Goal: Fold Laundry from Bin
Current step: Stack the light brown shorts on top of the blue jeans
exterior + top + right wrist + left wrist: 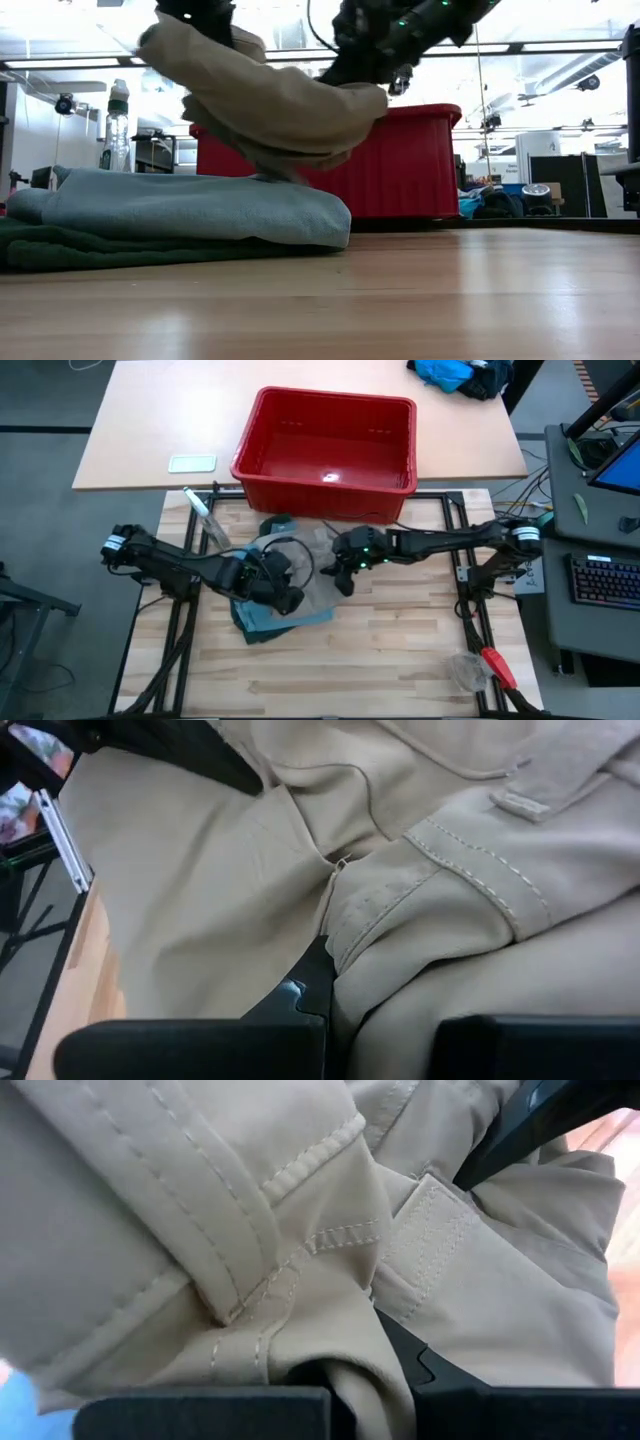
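Observation:
A khaki garment (270, 110) hangs bunched between my two grippers above the table's middle. My left gripper (287, 588) is shut on its left end and my right gripper (345, 567) on its right end. Under it lies a folded light blue piece (190, 205) on a dark green piece (60, 245), both flat on the wood. The khaki's lowest fold (290, 168) comes down close to the blue piece; whether they touch I cannot tell. The red bin (325, 445) stands at the far middle, and nothing shows inside it. My left gripper pinches a bunched fold of the khaki garment beside a stitched band (345, 1380) between its two fingers, several layers thick. It comes from the table's left, slanting down. The cloth is lifted and sags slack toward my other gripper. My right gripper pinches a stitched seam edge of the khaki garment (345, 970) between its two fingers, with more than one layer. It reaches in from the table's right, slanting slightly down. This end is lifted clear and the cloth droops slack below the fingers.
A clear plastic bottle (205, 520) lies near the table's far left corner. A red-handled tool (497, 665) and a clear item lie at the near right. A bright blue cloth heap (450, 372) sits far right on the back table. Bare wood spreads along the near side.

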You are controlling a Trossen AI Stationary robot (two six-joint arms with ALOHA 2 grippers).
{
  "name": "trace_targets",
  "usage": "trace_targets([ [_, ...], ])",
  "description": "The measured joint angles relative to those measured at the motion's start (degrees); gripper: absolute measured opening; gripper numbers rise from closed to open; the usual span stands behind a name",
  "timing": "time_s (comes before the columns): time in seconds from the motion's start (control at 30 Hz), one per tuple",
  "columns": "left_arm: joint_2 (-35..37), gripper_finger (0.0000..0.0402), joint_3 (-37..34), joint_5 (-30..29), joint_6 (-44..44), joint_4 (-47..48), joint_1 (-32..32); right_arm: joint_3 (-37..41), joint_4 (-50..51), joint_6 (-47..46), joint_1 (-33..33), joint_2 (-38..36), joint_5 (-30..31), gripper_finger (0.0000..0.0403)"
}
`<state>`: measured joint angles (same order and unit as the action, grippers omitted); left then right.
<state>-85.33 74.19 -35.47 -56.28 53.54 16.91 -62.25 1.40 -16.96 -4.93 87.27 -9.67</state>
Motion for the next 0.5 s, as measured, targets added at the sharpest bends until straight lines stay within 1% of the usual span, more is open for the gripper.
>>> trace_targets([
  [0.1,0.9,0.0003,0.0,-0.9,-3.5,4.2,1.6,-4.2,-0.1,1.1,0.6,3.4,-1.1,0.0022],
  [0.3,4.2,0.0003,0.0,-3.0,-10.0,12.6,4.5,-11.1,0.3,3.0,1.2,8.3,-1.3,0.0022],
  [0.5,4.7,0.0003,-0.6,-2.9,-16.2,18.3,7.8,-14.0,1.3,3.6,1.3,12.4,-2.2,0.0022],
])
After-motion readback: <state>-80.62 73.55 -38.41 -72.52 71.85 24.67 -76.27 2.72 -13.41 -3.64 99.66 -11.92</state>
